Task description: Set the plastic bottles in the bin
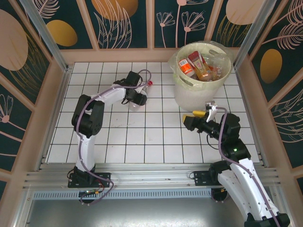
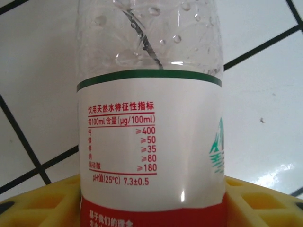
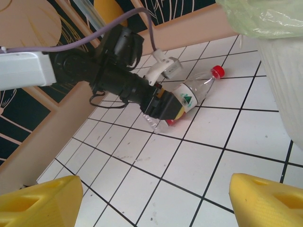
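Plastic bottle (image 2: pixel 149 118), clear with a red cap, lies on the white tiles (image 1: pixel 118 137) with my left gripper (image 1: pixel 137 99) pinching it at its labelled middle. The yellow pads (image 2: pixel 38 205) press against both sides of it. My right gripper (image 1: pixel 191 117) hangs spread wide, nothing between its fingers (image 3: pixel 270 198). The bin (image 1: pixel 189 97) stands just beyond that hand, with other bottles (image 1: pixel 196 66) lying inside.
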Tool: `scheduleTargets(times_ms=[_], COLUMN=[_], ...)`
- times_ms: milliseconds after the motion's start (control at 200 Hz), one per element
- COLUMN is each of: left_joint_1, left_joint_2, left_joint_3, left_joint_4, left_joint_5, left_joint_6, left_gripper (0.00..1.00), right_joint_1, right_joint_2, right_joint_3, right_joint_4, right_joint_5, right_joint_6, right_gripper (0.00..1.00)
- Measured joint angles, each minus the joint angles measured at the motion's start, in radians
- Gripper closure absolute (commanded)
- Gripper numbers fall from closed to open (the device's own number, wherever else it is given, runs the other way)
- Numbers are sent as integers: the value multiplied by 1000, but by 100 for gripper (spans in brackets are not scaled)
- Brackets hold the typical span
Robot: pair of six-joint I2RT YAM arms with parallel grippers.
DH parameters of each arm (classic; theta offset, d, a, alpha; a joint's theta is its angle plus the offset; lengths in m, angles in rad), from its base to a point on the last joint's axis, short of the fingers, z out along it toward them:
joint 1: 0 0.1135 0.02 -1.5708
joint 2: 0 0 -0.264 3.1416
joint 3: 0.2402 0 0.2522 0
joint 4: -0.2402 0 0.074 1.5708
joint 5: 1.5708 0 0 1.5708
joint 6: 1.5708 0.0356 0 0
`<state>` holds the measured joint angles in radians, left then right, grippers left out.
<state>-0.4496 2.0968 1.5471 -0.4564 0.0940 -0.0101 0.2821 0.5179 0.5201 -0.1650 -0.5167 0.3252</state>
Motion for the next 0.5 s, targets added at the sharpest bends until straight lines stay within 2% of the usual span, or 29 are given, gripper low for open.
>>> scheduleTargets(times_ms=[255, 425, 500], left_joint_1=[-8, -40, -66], left_joint_2=[-109, -267, -356], left_joint_3=[-157, -350, -434], left_joint_4=[90, 199, 261], left_joint_5=[18, 88, 118], left_joint_6=[-90, -175, -213], left_gripper=[44, 43, 43], right_joint_1=[1, 2, 2], right_joint_2=[2, 32, 62], right_joint_3=[-7, -29, -37], right_joint_4=[1, 23, 45], right_joint_5=[3, 4, 3], right_joint_6=[12, 76, 122], right_gripper=[19, 19, 15])
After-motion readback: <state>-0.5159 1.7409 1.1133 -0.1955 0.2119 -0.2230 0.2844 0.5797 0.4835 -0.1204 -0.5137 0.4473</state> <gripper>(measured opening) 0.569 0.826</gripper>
